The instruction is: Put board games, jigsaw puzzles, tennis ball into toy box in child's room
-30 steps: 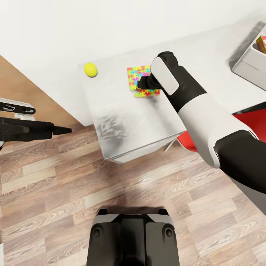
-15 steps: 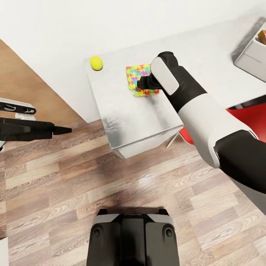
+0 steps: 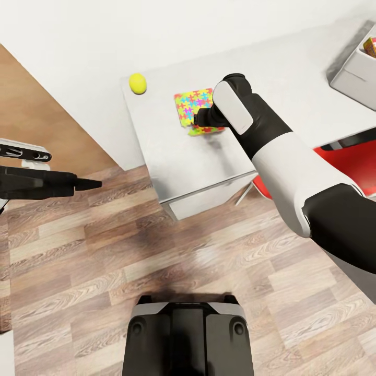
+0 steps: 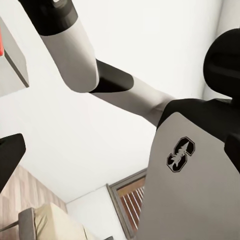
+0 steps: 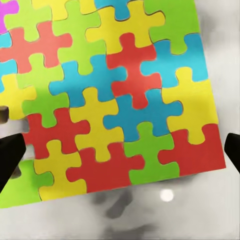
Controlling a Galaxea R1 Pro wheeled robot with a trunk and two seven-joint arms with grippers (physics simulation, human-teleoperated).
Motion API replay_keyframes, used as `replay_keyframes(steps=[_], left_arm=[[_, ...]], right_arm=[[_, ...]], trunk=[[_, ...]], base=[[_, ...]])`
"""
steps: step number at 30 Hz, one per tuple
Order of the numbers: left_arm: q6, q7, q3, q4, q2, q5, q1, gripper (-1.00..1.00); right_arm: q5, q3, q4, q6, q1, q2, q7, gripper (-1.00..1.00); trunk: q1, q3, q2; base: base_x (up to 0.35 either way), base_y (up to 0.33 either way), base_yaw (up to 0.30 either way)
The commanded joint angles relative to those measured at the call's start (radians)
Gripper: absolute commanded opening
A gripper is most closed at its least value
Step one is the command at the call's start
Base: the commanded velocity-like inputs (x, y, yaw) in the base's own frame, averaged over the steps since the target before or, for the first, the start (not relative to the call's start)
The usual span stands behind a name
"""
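Note:
At the end of the pale grey table (image 3: 172,162) lie the jigsaw puzzles (image 3: 189,103), one stacked askew on the other. My right gripper (image 3: 201,119) hangs open just above them. In the right wrist view the puzzles (image 5: 115,95) spread between the gripper's (image 5: 120,152) two dark fingertips (image 5: 10,157), with nothing gripped. The yellow tennis ball (image 3: 138,83) rests near the table's far corner, beyond the puzzles. The light grey toy box (image 3: 351,78) stands at the far right with a board game (image 3: 370,47) showing inside. My left gripper (image 3: 86,183) is open over the floor, off the table's end.
A red chair (image 3: 344,156) stands tucked by the table under my right arm. A brown wooden panel (image 3: 31,104) runs along the wall at the left. Wood floor (image 3: 156,261) lies between my base (image 3: 188,334) and the table.
The whole view has shifted with the robot: the table end now sits further right and higher in the picture. The puzzles lie a little more to the left under the right gripper. Both grippers stay open.

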Motion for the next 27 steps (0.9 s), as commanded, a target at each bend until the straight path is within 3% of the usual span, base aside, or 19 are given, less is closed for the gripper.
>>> replay_keyframes(steps=[1,6,23,27], left_arm=[[0.011,-0.005,-0.003,0.000,0.002,0.001,-0.001,1.00],[0.011,-0.005,-0.004,0.000,0.001,0.001,-0.001,1.00],[0.011,-0.005,-0.006,0.000,0.000,0.001,-0.001,1.00],[0.010,-0.005,-0.006,0.000,0.000,0.001,-0.001,1.00]], right_arm=[[-0.029,0.003,0.030,-0.001,0.000,0.000,0.000,1.00],[-0.028,0.003,0.030,-0.002,0.000,0.000,0.040,1.00],[-0.029,-0.002,0.030,0.051,0.000,0.000,0.052,1.00],[-0.028,-0.004,0.030,0.054,0.000,0.000,0.097,1.00]], trunk=[[0.001,-0.001,-0.001],[0.001,-0.001,-0.001],[0.001,-0.001,-0.001],[0.001,-0.001,-0.001]], base=[[-0.108,0.031,0.000],[-0.079,0.030,0.000],[-0.080,0.013,0.000],[-0.009,0.000,0.000]])
